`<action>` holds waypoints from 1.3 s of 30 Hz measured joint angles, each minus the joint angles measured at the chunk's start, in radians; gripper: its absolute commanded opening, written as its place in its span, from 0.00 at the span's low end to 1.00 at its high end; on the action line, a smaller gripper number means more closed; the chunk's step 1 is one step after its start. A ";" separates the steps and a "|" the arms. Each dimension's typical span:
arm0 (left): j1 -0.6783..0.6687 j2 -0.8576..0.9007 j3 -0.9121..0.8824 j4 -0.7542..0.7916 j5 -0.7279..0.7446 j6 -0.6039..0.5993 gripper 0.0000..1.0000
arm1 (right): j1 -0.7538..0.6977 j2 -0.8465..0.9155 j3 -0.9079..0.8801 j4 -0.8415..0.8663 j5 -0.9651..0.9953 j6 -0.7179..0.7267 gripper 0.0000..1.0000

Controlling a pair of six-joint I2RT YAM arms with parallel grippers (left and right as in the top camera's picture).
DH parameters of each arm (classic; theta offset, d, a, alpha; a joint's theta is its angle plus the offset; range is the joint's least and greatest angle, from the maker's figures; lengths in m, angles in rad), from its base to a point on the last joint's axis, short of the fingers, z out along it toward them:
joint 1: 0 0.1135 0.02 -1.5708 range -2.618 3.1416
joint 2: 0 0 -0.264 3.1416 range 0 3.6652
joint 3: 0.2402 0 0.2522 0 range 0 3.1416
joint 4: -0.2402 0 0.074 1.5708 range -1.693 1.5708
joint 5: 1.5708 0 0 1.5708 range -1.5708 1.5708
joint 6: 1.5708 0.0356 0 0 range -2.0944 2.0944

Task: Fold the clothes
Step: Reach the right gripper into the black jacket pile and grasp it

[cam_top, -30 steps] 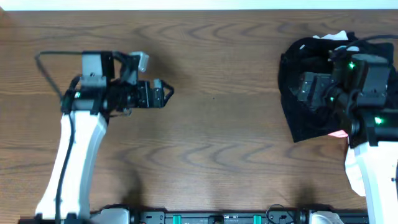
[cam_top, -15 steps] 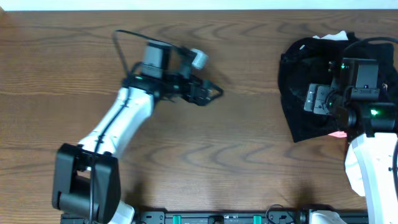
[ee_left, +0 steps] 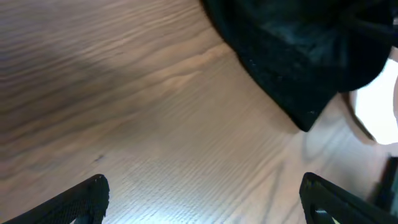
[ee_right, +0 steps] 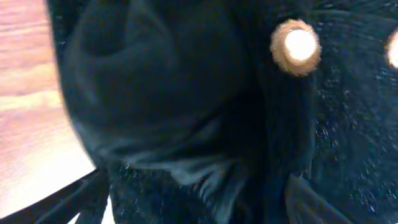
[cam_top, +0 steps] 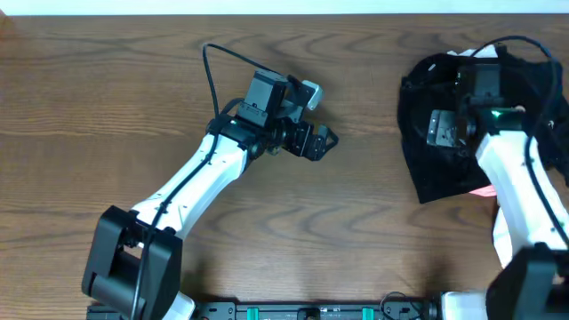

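Note:
The clothes lie in a heap at the table's right. The large black knit garment [cam_top: 425,169] is on top, with white cloth [cam_top: 478,52] showing at its far edge and pink cloth [cam_top: 484,189] at its near edge. My right gripper [cam_top: 440,132] is down on the black knit. In the right wrist view its fingers [ee_right: 199,205] are spread wide, with folds of black knit [ee_right: 174,106] between them and a pale round button [ee_right: 297,45] ahead. My left gripper [cam_top: 322,140] is open and empty over bare wood [ee_left: 205,211], left of the garment's edge [ee_left: 292,62].
The wooden table [cam_top: 178,53] stretches left of the heap. A black cable [cam_top: 213,76] loops behind the left arm. A white shape [ee_left: 379,112] shows past the garment in the left wrist view. The black rail [cam_top: 311,311] runs along the near edge.
My left arm has swung right from the table's left to its middle, toward the heap. My right gripper has come down onto the black garment.

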 measured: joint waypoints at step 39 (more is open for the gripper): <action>0.455 -0.232 0.000 -0.315 -0.238 -0.026 0.98 | 0.063 0.063 0.176 -0.144 0.248 -0.003 0.78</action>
